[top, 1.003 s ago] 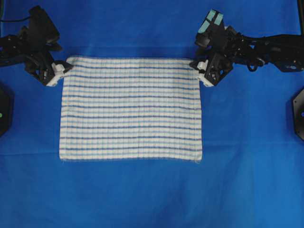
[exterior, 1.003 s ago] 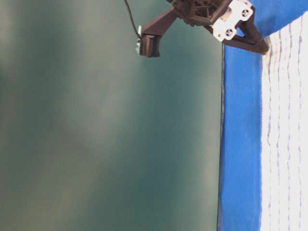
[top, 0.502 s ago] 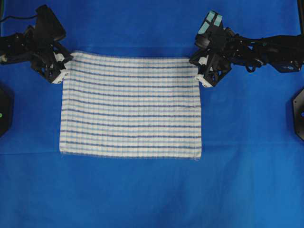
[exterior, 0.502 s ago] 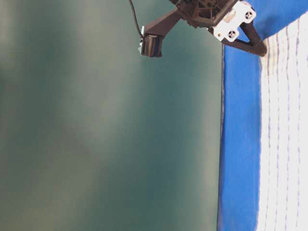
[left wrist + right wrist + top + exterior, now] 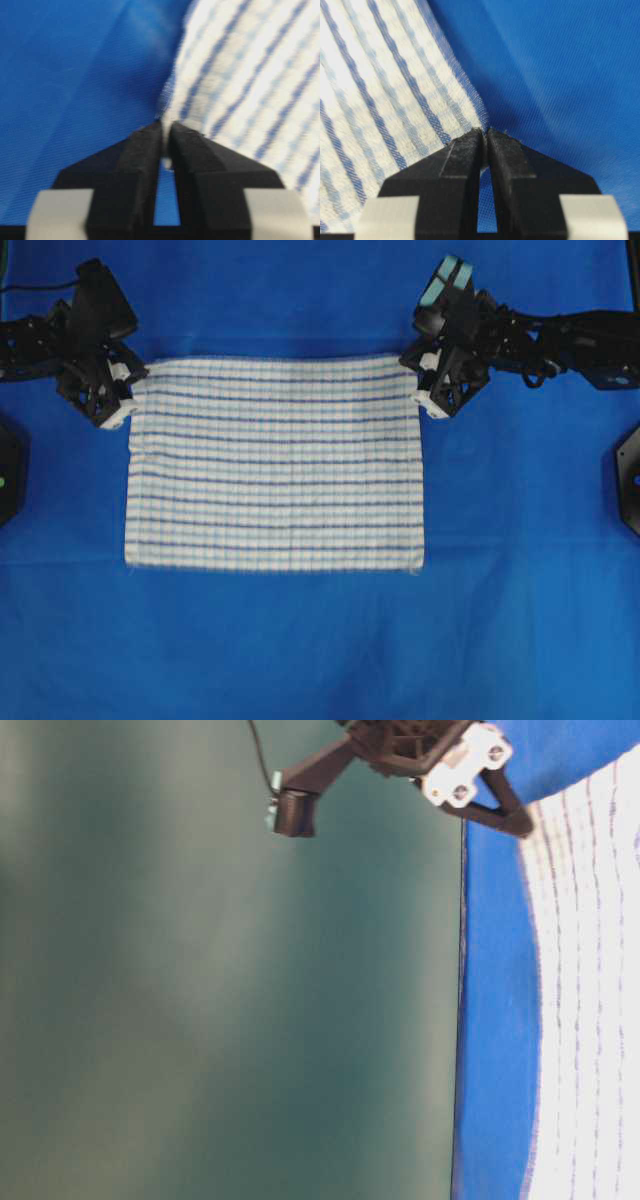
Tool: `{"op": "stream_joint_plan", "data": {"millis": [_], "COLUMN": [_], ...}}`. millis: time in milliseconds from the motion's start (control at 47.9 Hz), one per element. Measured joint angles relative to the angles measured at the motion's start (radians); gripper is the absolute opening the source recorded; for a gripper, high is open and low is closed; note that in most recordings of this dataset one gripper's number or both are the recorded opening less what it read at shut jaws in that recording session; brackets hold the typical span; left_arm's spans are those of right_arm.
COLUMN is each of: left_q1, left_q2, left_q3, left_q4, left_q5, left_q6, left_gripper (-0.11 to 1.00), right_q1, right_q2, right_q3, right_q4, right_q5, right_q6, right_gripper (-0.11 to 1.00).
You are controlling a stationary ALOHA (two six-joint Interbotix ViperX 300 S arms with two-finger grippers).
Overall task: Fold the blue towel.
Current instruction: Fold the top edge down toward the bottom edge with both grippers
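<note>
Across the plain blue-covered table (image 5: 300,650) lies the rectangular white woven towel with thin blue stripes (image 5: 275,465), its far corners now pinched by the left gripper (image 5: 124,400) and right gripper (image 5: 428,390), both newly clamped shut, so lifting for the fold can likely begin.

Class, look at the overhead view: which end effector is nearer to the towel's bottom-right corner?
Right. The right end effector pinches the blue towel at its top-right corner, directly above that corner; the left end effector grips the top-left, diagonally opposite.
</note>
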Motion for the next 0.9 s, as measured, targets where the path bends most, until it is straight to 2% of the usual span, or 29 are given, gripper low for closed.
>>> {"op": "stream_joint_plan", "data": {"millis": [293, 502, 648, 899], "left_q1": [-0.063, -0.173, -0.284, -0.456], "left_q2": [-0.213, -0.316, -0.376, -0.411], "left_q3": [0.012, 0.049, 0.074, 0.098], "left_q4": [0.0, -0.002, -0.003, -0.003], "left_q5": [0.089, 0.1, 0.109, 0.112], "left_q6": [-0.014, -0.078, -0.121, -0.178], "left_gripper": [0.03, 0.03, 0.03, 0.03], "right_q1": [0.02, 0.106, 0.17, 0.298], "right_q2": [-0.117, -0.192, -0.235, -0.275], "right_q3": [0.006, 0.026, 0.061, 0.106], "right_q4": [-0.002, 0.0, 0.006, 0.011], "right_q5": [0.043, 0.071, 0.074, 0.074], "right_q6": [0.0, 0.011, 0.023, 0.077], "right_gripper": [0.07, 0.06, 0.06, 0.06]}}
